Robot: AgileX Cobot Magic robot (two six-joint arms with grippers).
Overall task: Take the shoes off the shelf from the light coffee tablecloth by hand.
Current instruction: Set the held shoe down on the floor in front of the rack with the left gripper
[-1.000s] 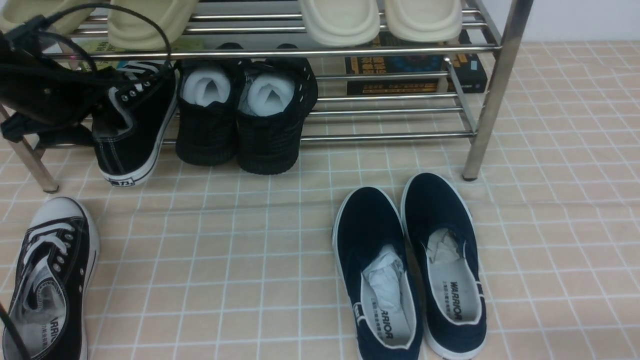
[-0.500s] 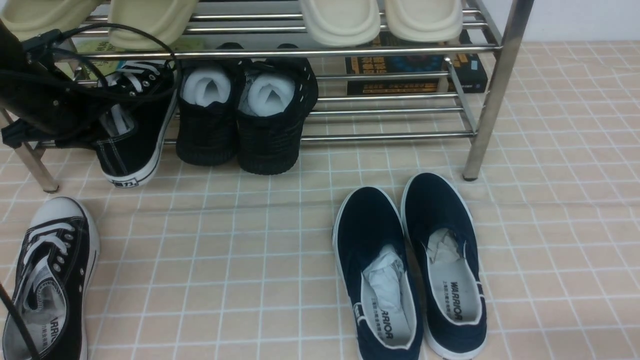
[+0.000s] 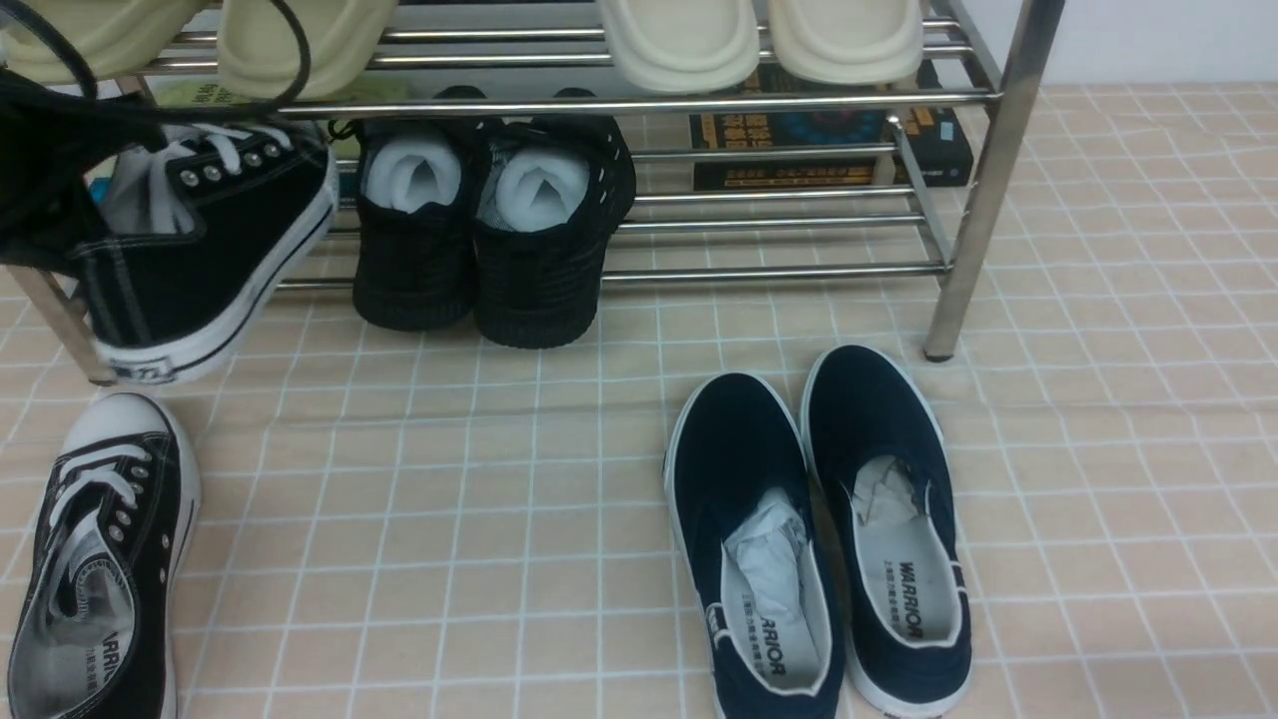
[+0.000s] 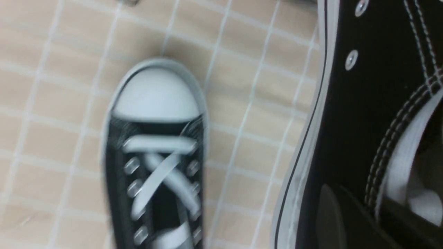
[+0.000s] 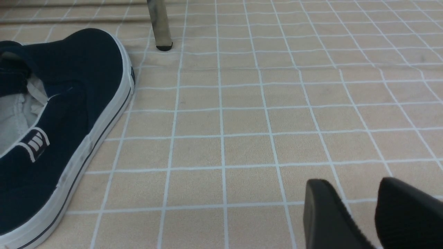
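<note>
Front view, sneaker point(image 3: 200, 250) in left claw point(image 3: 75, 230) — tilted

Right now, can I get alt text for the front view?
The left gripper holds a black lace-up sneaker tilted at the left end of the rack. Its mate lies on the checked tablecloth below it; a navy slip-on pair sits further right.

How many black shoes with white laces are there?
2. One sneaker lies on the tablecloth, front left; the other sneaker hangs tilted in the left gripper at the shelf's left end. None seem hidden.
</note>
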